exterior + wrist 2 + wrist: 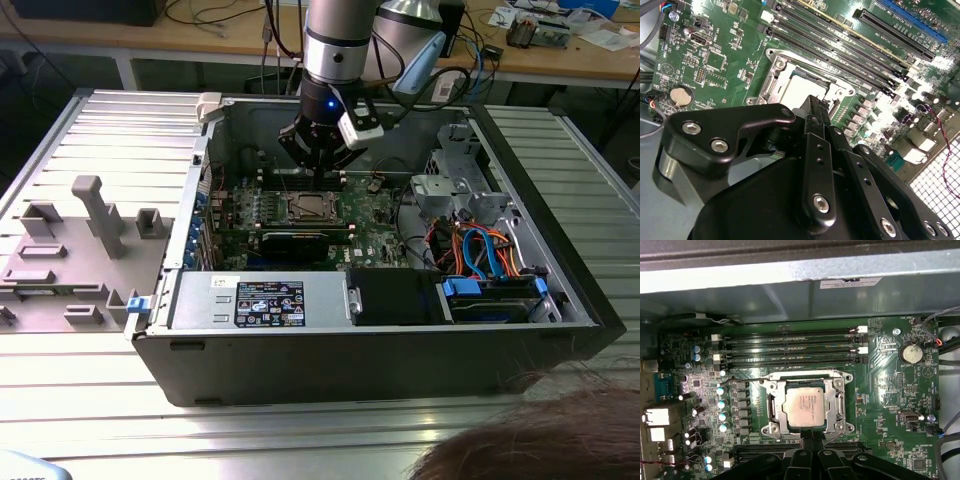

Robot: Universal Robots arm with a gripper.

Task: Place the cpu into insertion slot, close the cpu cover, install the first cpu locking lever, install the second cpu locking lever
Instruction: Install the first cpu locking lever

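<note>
The cpu (pixel 805 407) lies flat in the insertion slot (pixel 766 429), its silvery top showing through the cut-out of the cpu cover (pixel 839 402), which lies down over it. My gripper (pixel 808 436) is shut, its black fingertips pressed together right at the socket's edge, with nothing visible between them. In the exterior view the gripper (pixel 320 180) hangs just behind the insertion slot (pixel 312 207) inside the open computer case. In the second wrist view the gripper (pixel 816 104) ends beside the cpu (pixel 799 87). A thin wire lever (pixel 737 381) sticks out from the socket's side.
Long black memory slots (pixel 790 347) run beside the socket, and a row of capacitors (pixel 720 407) stands on another side. The case wall (pixel 400 345), a power supply (pixel 265 300) and a drive bay with cables (pixel 480 250) surround the board. A grey parts tray (pixel 70 250) lies at the exterior view's left.
</note>
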